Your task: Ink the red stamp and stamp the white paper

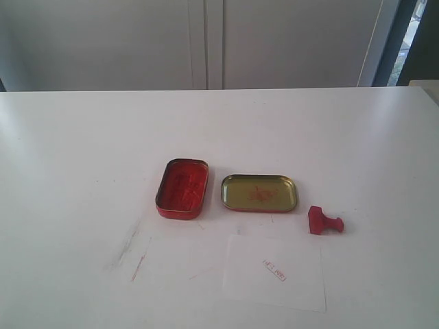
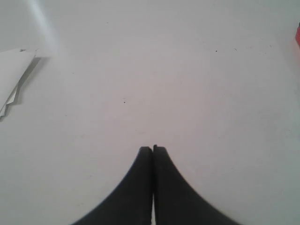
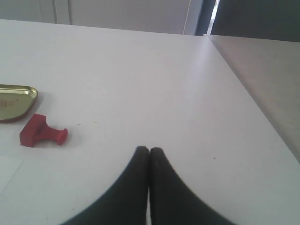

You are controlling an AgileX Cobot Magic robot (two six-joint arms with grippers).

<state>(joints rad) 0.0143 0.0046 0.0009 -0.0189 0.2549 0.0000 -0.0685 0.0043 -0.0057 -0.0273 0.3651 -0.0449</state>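
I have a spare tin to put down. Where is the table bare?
Bare: the far half of the table behind the ink tin and lid, the stretch left of the tin, and the side right of the stamp. Crowded: the near middle, where tin, lid, stamp and paper sit close together.

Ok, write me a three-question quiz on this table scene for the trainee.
1. True or false: the red stamp stands upright on the white paper.
2. In the exterior view, what lies between the red ink tin and the stamp? A) gold-lined lid B) a pen C) a cup
3. Fill in: the left gripper and right gripper are both ___.
Key: 1 false, it lies on its side on the table, off the paper; 2 A; 3 shut, holding nothing.
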